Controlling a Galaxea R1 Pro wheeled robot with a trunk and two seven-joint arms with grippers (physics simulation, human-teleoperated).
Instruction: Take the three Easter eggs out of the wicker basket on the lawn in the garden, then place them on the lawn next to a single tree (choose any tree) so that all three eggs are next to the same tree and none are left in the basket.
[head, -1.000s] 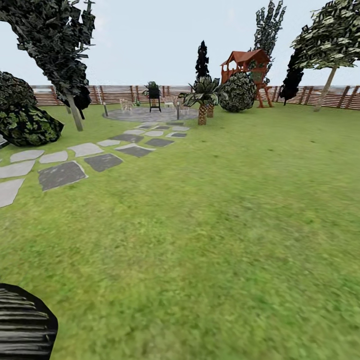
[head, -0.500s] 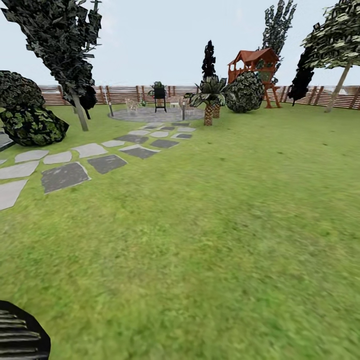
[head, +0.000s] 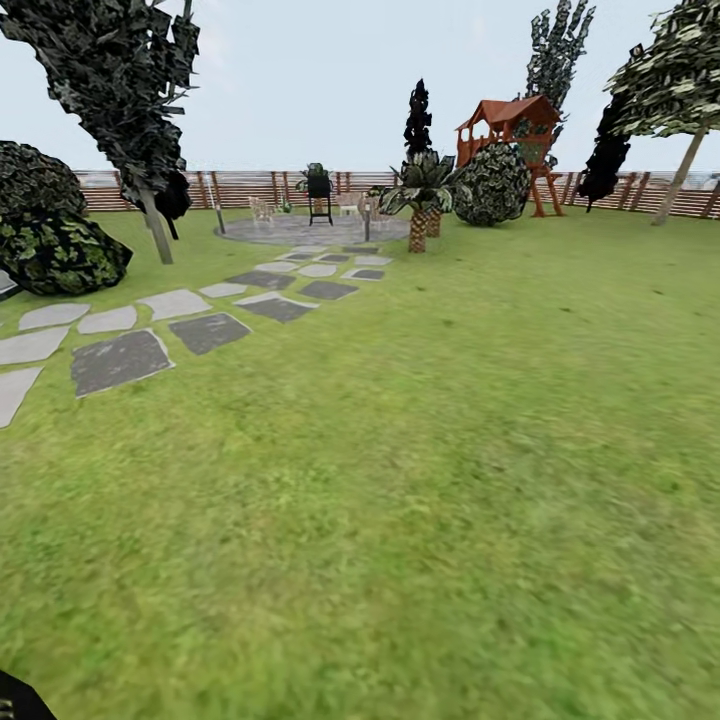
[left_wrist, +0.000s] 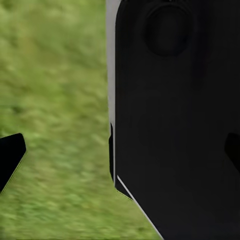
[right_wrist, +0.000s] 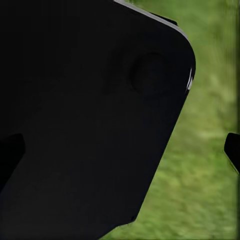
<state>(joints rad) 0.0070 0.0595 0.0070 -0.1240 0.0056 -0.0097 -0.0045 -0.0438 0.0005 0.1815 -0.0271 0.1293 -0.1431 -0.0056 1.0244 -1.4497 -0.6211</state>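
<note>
Broad green lawn (head: 450, 470) fills the foreground, grey stepping stones (head: 120, 358) along its left edge run to a round patio (head: 310, 230) at the far edge. Tree (head: 668, 90) with pale trunk stands at far right by the brown fence (head: 240, 186); red playhouse (head: 508, 125) nearby. Wrist views: dark robot body over grass. Left gripper (left_wrist: 120, 152) and right gripper (right_wrist: 122, 150) fingers spread wide, holding nothing

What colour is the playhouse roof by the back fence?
Reddish-brown, on the playhouse in front of the fence; clearest in the head view.
</note>
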